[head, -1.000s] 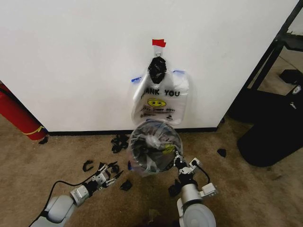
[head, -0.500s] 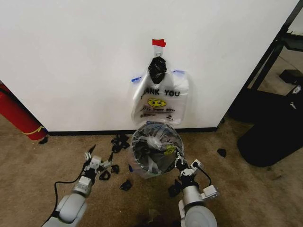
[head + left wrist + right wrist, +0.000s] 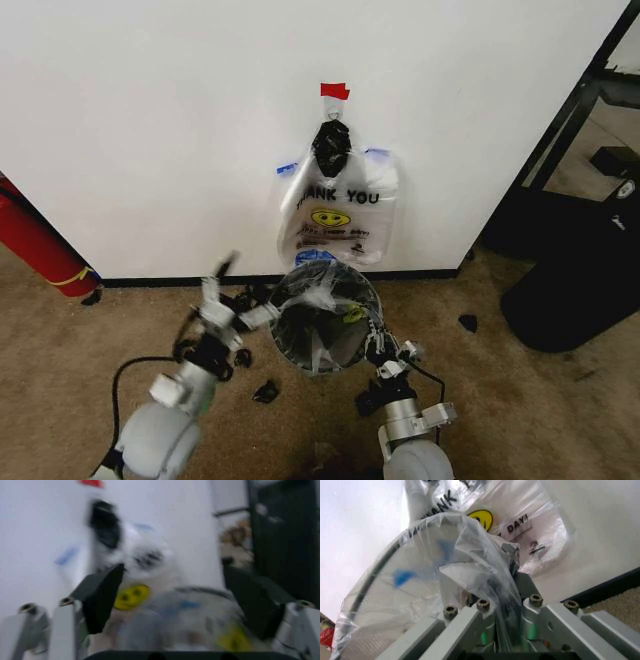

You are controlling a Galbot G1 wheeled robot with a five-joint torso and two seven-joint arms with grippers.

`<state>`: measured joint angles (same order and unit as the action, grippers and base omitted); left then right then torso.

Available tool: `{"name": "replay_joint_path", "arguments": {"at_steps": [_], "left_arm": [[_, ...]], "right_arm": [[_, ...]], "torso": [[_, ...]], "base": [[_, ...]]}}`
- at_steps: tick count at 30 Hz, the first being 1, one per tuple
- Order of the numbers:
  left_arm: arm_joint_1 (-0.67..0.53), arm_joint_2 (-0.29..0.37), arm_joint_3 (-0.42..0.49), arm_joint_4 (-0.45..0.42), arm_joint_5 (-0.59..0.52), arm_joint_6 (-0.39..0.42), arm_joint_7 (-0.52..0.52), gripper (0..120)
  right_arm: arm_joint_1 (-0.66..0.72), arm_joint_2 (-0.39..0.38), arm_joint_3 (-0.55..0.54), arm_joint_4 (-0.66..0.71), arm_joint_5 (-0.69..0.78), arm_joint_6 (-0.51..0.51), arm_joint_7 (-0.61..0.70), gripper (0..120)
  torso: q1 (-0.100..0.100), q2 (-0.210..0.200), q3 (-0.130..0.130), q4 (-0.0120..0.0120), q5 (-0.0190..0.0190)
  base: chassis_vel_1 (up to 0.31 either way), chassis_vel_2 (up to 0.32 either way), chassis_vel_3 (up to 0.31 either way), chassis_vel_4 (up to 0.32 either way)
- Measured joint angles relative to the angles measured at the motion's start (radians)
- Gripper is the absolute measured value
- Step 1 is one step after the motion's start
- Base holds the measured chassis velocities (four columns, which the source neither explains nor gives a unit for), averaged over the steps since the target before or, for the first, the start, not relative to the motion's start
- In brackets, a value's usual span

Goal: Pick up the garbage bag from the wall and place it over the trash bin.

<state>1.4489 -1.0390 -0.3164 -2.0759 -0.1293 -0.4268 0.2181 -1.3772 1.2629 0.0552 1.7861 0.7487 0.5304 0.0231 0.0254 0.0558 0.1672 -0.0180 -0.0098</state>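
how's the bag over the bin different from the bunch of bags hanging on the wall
The garbage bag is spread open over the trash bin on the floor; the bunch hangs flat on the wall. The right pincer grips the garbage bag; the bunch hangs untouched, gathered under a black knot. Both are see-through with smileys.

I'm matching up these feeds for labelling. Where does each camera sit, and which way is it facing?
Head: on the head, looking down at the wall, bin, both arms.
Left wrist: on the left arm, facing the wall between the open left gripper fingers.
Right wrist: on the right arm, facing the bag held by the right gripper.
Shared: all show the hanging bunch.
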Motion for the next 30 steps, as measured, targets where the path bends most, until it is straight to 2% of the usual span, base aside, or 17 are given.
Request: {"name": "replay_joint_path", "arguments": {"at_steps": [3,6,7,11,14,15,18,20,21,22,26,28,30], "left_arm": [[-0.021,0.017,0.042,0.028,0.036,0.053,0.026,64],[-0.066,0.038,0.102,0.058,0.044,0.144,-0.013,51],[-0.066,0.038,0.102,0.058,0.044,0.144,-0.013,51],[-0.118,0.070,0.212,0.069,-0.009,0.261,-0.113,36],[-0.180,0.094,0.323,0.069,-0.106,0.367,-0.236,22],[-0.180,0.094,0.323,0.069,-0.106,0.367,-0.236,22],[-0.243,0.091,0.379,0.069,-0.190,0.449,-0.345,9],[-0.296,0.086,0.421,0.053,-0.251,0.511,-0.472,0],[-0.313,0.086,0.435,0.045,-0.273,0.530,-0.516,0],[-0.313,0.086,0.435,0.045,-0.273,0.530,-0.516,0],[-0.399,0.092,0.513,-0.004,-0.421,0.656,-0.714,0],[-0.434,0.090,0.547,-0.014,-0.480,0.692,-0.774,0],[-0.440,0.088,0.553,-0.015,-0.491,0.699,-0.785,0]], "right_arm": [[0.003,-0.002,-0.002,-0.002,0.002,-0.001,0.001,1],[0.005,-0.007,-0.006,0.001,0.005,-0.009,0.004,1],[0.005,-0.007,-0.006,0.001,0.005,-0.009,0.004,1],[0.013,-0.008,-0.012,0.008,0.006,-0.016,0.007,1],[0.022,-0.011,-0.020,0.011,0.003,-0.029,0.016,1],[0.022,-0.011,-0.020,0.011,0.003,-0.029,0.016,1],[0.027,-0.029,-0.025,0.031,0.004,-0.069,0.035,1],[0.030,-0.043,-0.025,0.046,0.005,-0.093,0.043,1],[0.030,-0.046,-0.025,0.050,0.005,-0.098,0.044,1],[0.030,-0.046,-0.025,0.050,0.005,-0.098,0.044,1],[0.030,-0.059,-0.025,0.075,0.005,-0.120,0.057,1],[0.029,-0.064,-0.025,0.081,0.005,-0.126,0.058,1],[0.028,-0.065,-0.024,0.082,0.005,-0.128,0.059,1]], "torso": [[0.000,0.000,0.000,0.0000,0.0000],[0.000,0.000,0.000,-0.0002,0.0000],[0.000,0.000,0.000,-0.0002,0.0000],[0.000,0.000,0.000,-0.0001,0.0000],[0.000,0.000,0.000,-0.0001,0.0003],[0.000,0.000,0.000,-0.0001,0.0003],[0.000,0.000,0.000,-0.0002,0.0002],[0.000,0.000,0.000,-0.0002,0.0000],[0.000,0.000,0.000,-0.0001,0.0000],[0.000,0.000,0.000,-0.0001,0.0000],[0.000,0.000,0.000,-0.0001,0.0003],[0.000,0.000,0.000,-0.0002,0.0002],[0.000,0.000,0.000,-0.0001,0.0002]], "base": [[0.000,0.000,0.000,0.000],[0.000,0.000,0.000,0.000],[0.000,0.000,0.000,0.000],[0.000,0.000,0.000,0.000],[0.000,0.000,0.000,0.000],[0.000,0.000,0.000,0.000],[0.000,0.000,0.000,0.000],[0.000,0.000,0.000,0.000],[0.000,0.000,0.000,0.000],[0.000,0.000,0.000,0.000],[0.000,0.000,0.000,0.000],[0.000,0.000,0.000,0.000],[0.000,0.000,0.000,0.000]]}}
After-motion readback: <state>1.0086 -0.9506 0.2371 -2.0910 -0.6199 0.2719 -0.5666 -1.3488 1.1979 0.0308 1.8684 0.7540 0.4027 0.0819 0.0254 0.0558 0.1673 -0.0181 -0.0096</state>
